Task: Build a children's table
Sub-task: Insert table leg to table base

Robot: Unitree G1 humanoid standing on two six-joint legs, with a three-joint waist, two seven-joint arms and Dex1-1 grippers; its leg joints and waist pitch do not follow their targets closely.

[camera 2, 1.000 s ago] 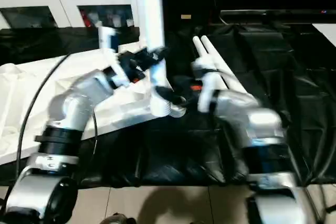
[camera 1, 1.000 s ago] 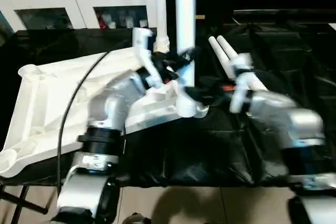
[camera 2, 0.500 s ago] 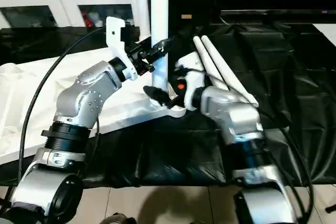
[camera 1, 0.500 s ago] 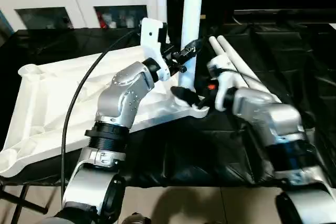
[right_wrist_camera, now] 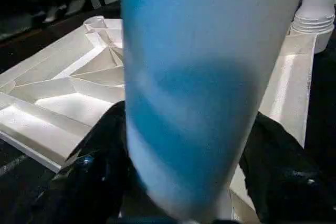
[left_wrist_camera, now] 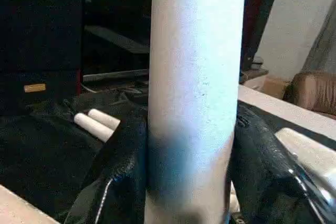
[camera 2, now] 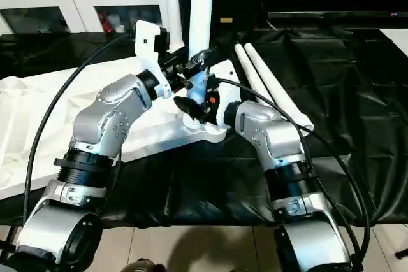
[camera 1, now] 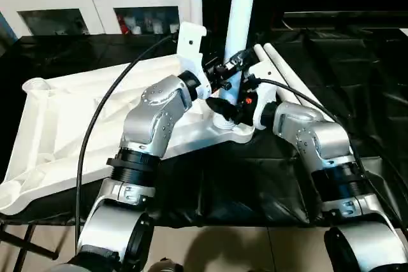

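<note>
Both grippers clamp the upright leg at the tabletop's near right corner.
The left gripper (left_wrist_camera: pixel 191 182) and right gripper (right_wrist_camera: pixel 184 182) hold the leg (camera 1: pixel 241 11); the tabletop (camera 1: pixel 57 125) sits on the counter (camera 1: pixel 357 81), open at right.

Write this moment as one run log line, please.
left gripper: holds upright leg | right gripper: around same leg | tabletop: underside up | spare legs: lying

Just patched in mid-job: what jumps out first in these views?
An upright white leg stands at the near right corner of the upside-down tabletop, with the left gripper clamped on it and the right gripper at its base. Two spare legs lie on the black cover behind.
</note>
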